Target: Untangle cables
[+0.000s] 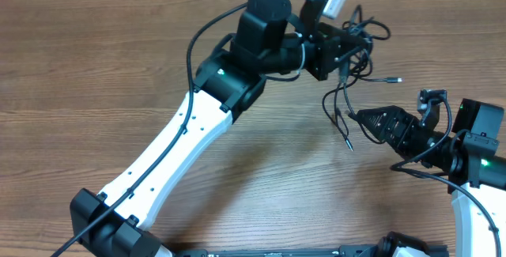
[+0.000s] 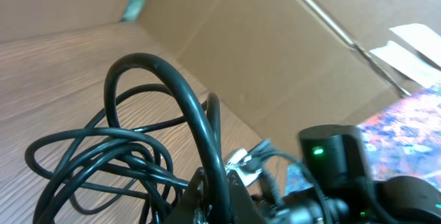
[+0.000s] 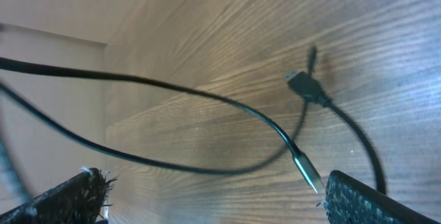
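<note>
Over bench (image 1: 118, 67), left tool (image 1: 357, 50) clamped on cables (image 2: 198, 124), right tool (image 1: 362, 118) spread apart; cords look light, floppy, so probably grab near dangling plug (image 3: 308, 171).

Bare table (image 1: 87, 91) is stretching wide on the left of the left arm (image 1: 174, 138), which is crossing diagonally and blocking the middle. Cables (image 2: 103, 134) are hanging in loops between left gripper (image 1: 352, 51) and right gripper (image 1: 362, 118), fouling that gap. Cardboard wall (image 2: 262, 52) is closing off the far edge just behind the clump
</note>
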`<state>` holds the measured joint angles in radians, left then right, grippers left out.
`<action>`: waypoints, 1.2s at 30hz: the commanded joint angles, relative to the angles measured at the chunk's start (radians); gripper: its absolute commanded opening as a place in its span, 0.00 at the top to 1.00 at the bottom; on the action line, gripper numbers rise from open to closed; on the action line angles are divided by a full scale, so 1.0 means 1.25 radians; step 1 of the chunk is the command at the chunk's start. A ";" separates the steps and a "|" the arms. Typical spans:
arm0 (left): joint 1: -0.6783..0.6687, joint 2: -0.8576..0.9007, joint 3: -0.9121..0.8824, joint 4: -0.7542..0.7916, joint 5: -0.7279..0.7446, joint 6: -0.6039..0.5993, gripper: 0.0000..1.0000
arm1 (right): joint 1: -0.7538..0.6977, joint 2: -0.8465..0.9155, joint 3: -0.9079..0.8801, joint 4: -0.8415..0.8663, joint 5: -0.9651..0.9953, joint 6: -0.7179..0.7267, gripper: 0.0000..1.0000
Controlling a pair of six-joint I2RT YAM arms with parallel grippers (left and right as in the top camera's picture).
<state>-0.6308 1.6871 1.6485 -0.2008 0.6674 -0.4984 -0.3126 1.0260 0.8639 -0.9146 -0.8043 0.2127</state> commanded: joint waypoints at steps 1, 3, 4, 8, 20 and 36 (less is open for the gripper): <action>0.031 0.002 0.007 -0.025 -0.004 0.004 0.96 | 0.005 -0.002 0.000 0.034 -0.029 -0.002 0.00; 0.042 0.002 0.007 -0.033 0.020 0.013 0.96 | 0.005 -0.002 0.000 0.067 -0.065 -0.002 0.00; 0.048 0.002 0.007 -0.033 0.046 0.039 0.96 | 0.005 -0.002 0.000 0.085 -0.085 -0.002 0.00; 0.064 0.002 0.007 -0.033 0.158 0.172 0.96 | 0.005 -0.002 0.000 0.179 -0.179 -0.003 0.00; 0.076 0.002 0.007 0.001 0.420 0.382 0.96 | 0.005 -0.002 0.000 0.449 -0.366 -0.003 0.02; 0.099 0.002 0.007 0.118 0.576 0.381 0.96 | 0.124 -0.002 0.000 0.678 -0.387 -0.003 0.46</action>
<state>-0.5373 1.6871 1.6478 -0.0589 1.3464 -0.0479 -0.1669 1.0260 0.8635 -0.0967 -1.2789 0.2100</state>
